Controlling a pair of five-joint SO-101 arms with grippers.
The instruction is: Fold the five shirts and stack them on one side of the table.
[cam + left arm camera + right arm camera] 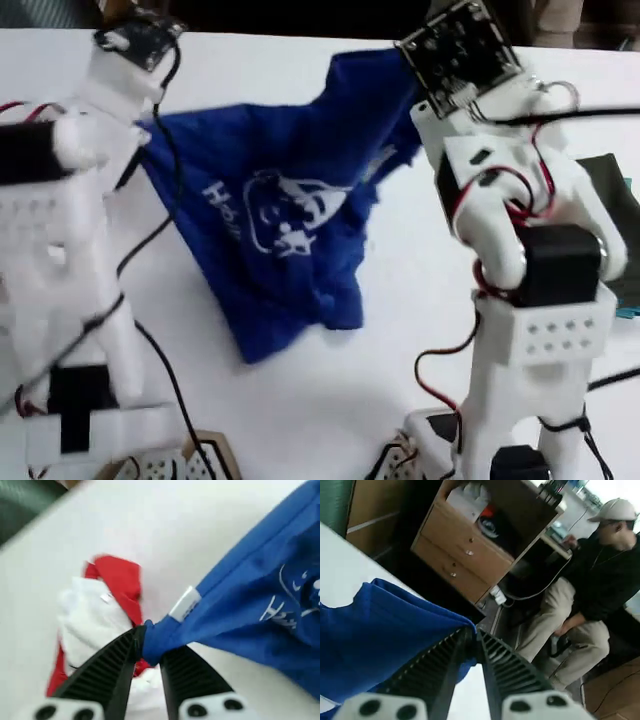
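A blue shirt with white print hangs stretched between both arms above the white table, its lower part drooping onto the table. My left gripper is shut on one bunched corner of the blue shirt, at the left in the high view. My right gripper is shut on another edge of the blue shirt, held up at the back right in the high view. A red shirt and a white shirt lie crumpled together on the table beyond the left gripper.
A dark green cloth lies at the table's right edge behind the right arm. Cables run across the table near the arm bases. Wooden drawers stand in the room beyond the table.
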